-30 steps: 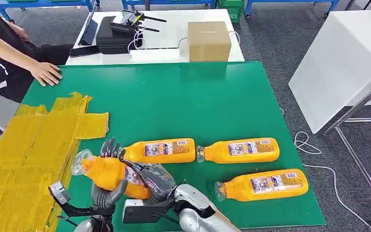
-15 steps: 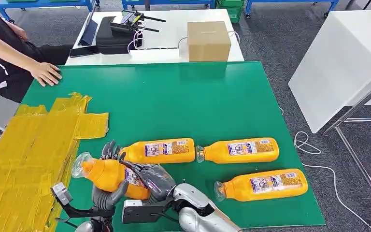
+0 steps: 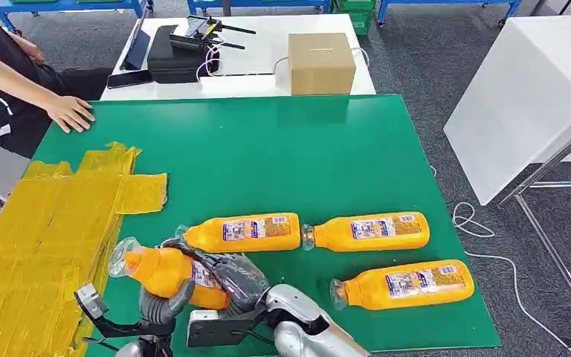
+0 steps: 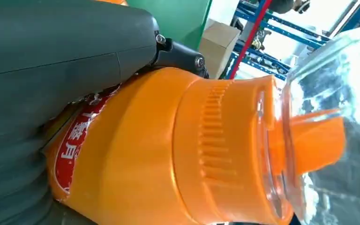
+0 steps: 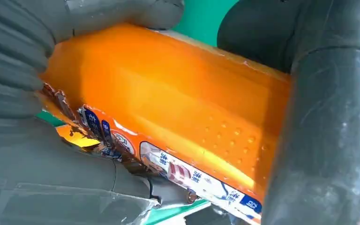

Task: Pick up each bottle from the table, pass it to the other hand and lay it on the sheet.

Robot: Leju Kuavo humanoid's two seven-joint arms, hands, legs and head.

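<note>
Down at the near edge of the green bench (image 3: 305, 149), the held bottle (image 3: 167, 271) sits between both robot hands, clear cap pointing toward the yellow sheet (image 3: 44, 230) and its body tilted up off the surface. The right robot hand (image 3: 230, 275) wraps dark fingers over the labelled belly of the bottle, and the right wrist view confirms it: grey thumb on one side, fingers on the other, orange plastic clamped between. The left robot hand (image 3: 160, 301) cups the bottle from underneath near the shoulder, thumb curled up against it, so both hands are closed on the same bottle. By my reading this is the hand-over itself, with neither side having let go.

Score so far: the sheet carries no bottle that I can see, so nothing is laid down yet. Three more bottles lie on their sides on the bench, untouched: one just beyond the hands (image 3: 244, 232), one to its right (image 3: 368, 230) nearly cap to base with it, and one nearer the front right (image 3: 401, 284). That leaves this one to place and three full rounds after it.

As for contents, every bottle looks full of orange liquid, caps on. A closed cardboard box (image 3: 321, 62) sits on the white table beyond; what it holds cannot be told.
</note>
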